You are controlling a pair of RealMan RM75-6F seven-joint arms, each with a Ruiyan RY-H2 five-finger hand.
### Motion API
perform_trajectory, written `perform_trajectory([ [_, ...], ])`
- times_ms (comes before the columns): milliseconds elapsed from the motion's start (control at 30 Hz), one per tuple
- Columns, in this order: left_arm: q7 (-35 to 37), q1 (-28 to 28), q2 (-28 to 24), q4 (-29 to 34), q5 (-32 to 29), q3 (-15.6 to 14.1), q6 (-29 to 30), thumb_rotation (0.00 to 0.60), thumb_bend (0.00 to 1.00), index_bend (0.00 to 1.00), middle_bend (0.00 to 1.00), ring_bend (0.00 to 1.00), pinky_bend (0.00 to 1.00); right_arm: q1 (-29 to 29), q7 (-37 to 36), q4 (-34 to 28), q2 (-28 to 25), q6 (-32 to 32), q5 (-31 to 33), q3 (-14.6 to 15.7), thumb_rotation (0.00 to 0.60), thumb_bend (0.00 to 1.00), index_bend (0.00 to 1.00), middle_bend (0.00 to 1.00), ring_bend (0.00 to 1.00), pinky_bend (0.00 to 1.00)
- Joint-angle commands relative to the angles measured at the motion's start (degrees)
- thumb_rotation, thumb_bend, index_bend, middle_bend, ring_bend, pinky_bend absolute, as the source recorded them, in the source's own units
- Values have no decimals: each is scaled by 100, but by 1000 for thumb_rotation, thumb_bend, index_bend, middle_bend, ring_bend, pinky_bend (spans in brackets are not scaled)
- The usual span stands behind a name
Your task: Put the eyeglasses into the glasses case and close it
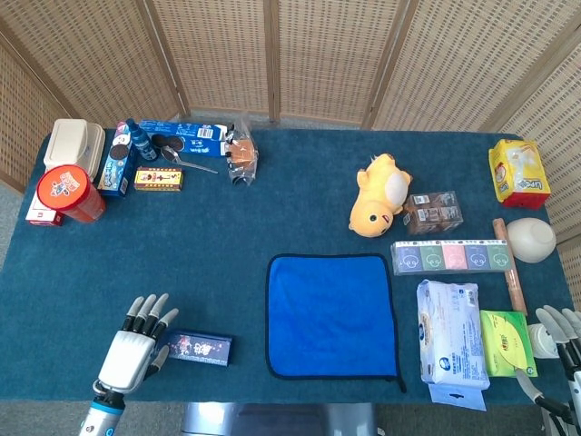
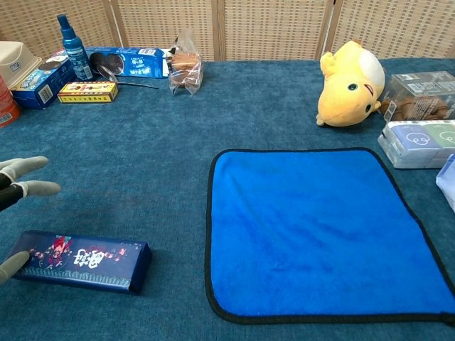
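The dark blue glasses case point(image 1: 196, 348) point(image 2: 80, 258) lies closed on the carpet near the table's front left, its printed lid on top. The eyeglasses are hidden inside it. My left hand point(image 1: 132, 347) point(image 2: 20, 190) sits just left of the case with its fingers spread, and one fingertip point(image 2: 14, 265) touches the case's left end. My right hand point(image 1: 565, 331) shows only partly at the front right edge, fingers apart and holding nothing.
A blue cloth point(image 1: 331, 315) lies right of the case. Snack boxes, a red tub point(image 1: 69, 193) and a spray bottle point(image 1: 138, 139) crowd the back left. A yellow plush point(image 1: 380, 193), tissue packs point(image 1: 451, 343) and small boxes stand along the right side.
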State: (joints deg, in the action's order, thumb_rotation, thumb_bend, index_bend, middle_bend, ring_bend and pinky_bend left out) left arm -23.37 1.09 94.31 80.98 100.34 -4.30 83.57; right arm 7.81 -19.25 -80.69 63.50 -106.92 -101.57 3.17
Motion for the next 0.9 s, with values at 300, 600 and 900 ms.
perform_trajectory([
  [300,-76,135,23,262,-453,167,-255,600,335,140,0,0,27,12,20,-14,-3,27,26,-8,600,281,63,92,0,95],
  [600,-31,231,-65,542,-674,269,-304,600,335,138,0,0,27,1,133,-106,-20,62,5,-14,600,280,63,93,0,96],
  [900,264,219,-432,1030,-658,92,-253,599,335,137,0,0,25,-56,269,-245,-49,170,17,-43,600,281,63,93,0,96],
])
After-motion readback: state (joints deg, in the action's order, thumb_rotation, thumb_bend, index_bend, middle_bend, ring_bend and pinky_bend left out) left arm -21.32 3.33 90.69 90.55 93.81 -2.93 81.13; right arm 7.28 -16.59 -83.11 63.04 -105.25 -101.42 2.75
